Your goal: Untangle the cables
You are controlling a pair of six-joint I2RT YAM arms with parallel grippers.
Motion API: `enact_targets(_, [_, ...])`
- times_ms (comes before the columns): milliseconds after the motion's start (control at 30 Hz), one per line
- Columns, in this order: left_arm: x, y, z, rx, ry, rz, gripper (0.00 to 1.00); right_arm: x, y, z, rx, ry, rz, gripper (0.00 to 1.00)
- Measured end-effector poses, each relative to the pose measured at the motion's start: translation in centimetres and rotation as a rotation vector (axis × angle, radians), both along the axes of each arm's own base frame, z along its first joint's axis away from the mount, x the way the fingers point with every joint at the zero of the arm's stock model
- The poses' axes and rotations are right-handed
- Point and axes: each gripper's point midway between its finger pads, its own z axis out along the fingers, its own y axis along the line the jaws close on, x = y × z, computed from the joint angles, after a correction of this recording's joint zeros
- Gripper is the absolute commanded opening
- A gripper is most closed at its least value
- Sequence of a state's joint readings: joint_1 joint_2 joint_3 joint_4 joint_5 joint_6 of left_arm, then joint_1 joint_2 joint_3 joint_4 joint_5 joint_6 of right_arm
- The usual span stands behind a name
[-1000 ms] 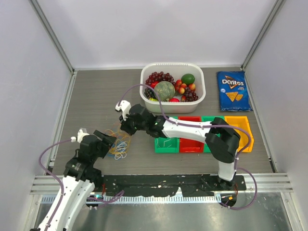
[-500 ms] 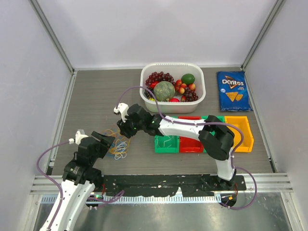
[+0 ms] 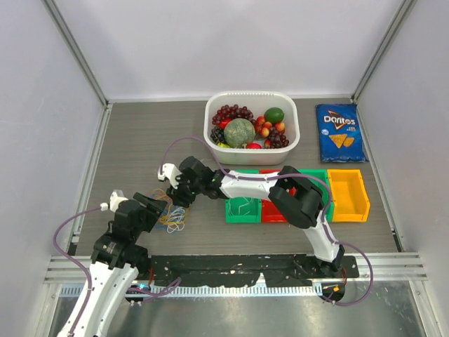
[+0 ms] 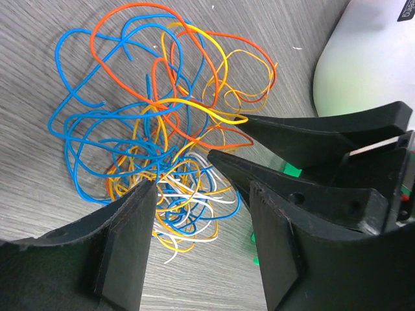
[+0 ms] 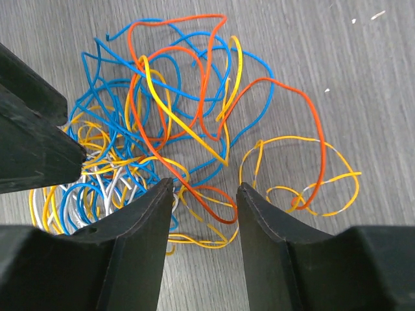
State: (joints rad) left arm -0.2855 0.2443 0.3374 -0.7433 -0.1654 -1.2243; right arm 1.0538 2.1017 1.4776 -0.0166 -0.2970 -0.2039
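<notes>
**Top view.** The cables (image 3: 172,214) lie as one small heap on the left part of the table (image 3: 133,140), near its front edge. The left gripper (image 3: 158,206) is at the heap's left side and the right gripper (image 3: 173,194) at its far side. Neither finger gap can be judged from here. To the right stand a green bin (image 3: 242,210), a red bin (image 3: 278,213), a second green bin and an orange bin (image 3: 349,195). The first green bin is the nearest and is clear of the heap. A white tub (image 3: 210,137) of fruit and a chip bag (image 3: 339,132) sit further back. Bare table lies left of and beyond the heap.

**Left wrist view.** This view shows the separate strands of the cables (image 4: 162,149): blue loops to the left, orange and yellow above, white low in the middle. The heap is roughly round, with no single long axis. The left gripper (image 4: 204,188) has its fingers moderately apart above the white and blue strands and clamps nothing. The right gripper (image 4: 227,137) enters from the right, its two black fingers (image 4: 311,136) parted and their tips at the heap's edge.

**Right wrist view.** Here the cables (image 5: 175,129) spread wider than deep, and one amber loop trails right onto bare table. The right gripper (image 5: 204,188) has its fingers apart. Orange and amber strands lie loose in the gap and are not pinched. A finger (image 5: 32,142) of the left gripper shows at the left edge.
</notes>
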Motion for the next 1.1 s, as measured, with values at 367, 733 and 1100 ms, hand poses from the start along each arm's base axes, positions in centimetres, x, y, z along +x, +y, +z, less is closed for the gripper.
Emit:
enact_targets(367, [0.0, 0.0, -0.3, 0.002, 0.018, 0.002, 0.61, 0.8, 0.1, -0.1, -0.003, -0.013, -0.040, 0.01])
enact_targets(733, [0.8, -0.1, -2.6, 0.028, 0.141, 0.024, 0.48, -0.4, -0.9, 7.3, 0.149, 0.060, -0.139, 0.01])
enact_targets(1100, [2.2, -0.1, -6.0, 0.062, 0.241, 0.054, 0.48, -2.9, -0.4, 15.5, 0.322, 0.225, -0.139, 0.01])
